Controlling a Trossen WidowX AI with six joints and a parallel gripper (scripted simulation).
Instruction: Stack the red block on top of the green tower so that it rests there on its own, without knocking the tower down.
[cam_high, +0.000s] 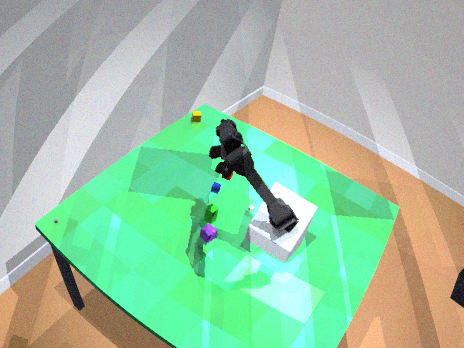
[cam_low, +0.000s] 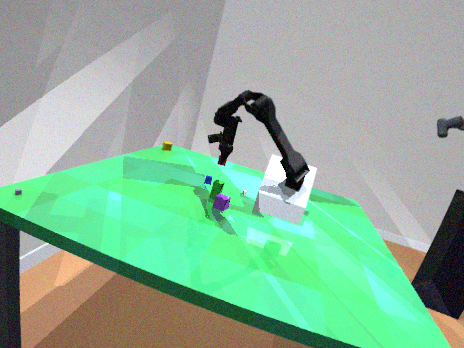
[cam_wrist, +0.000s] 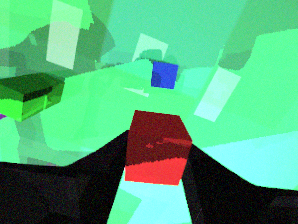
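Observation:
The red block (cam_high: 229, 176) (cam_low: 221, 162) (cam_wrist: 157, 147) is between the fingertips of my gripper (cam_low: 223, 159) (cam_wrist: 154, 137), which is shut on it and holds it up above the table. The green tower (cam_high: 211, 213) (cam_low: 216, 189) (cam_wrist: 31, 95) stands on the table, at the left in the wrist view. In the exterior view the red block is higher than the tower and a little behind it, not over it. The single blocks of the tower are hard to tell apart.
A blue block (cam_high: 215, 188) (cam_low: 208, 180) (cam_wrist: 164, 75) is near the tower. A purple block (cam_high: 208, 233) (cam_low: 221, 202) is close on its other side. A white box (cam_high: 274, 242) (cam_low: 281, 205) is under the arm's base. A yellow block (cam_high: 196, 116) (cam_low: 167, 146) sits at the far corner.

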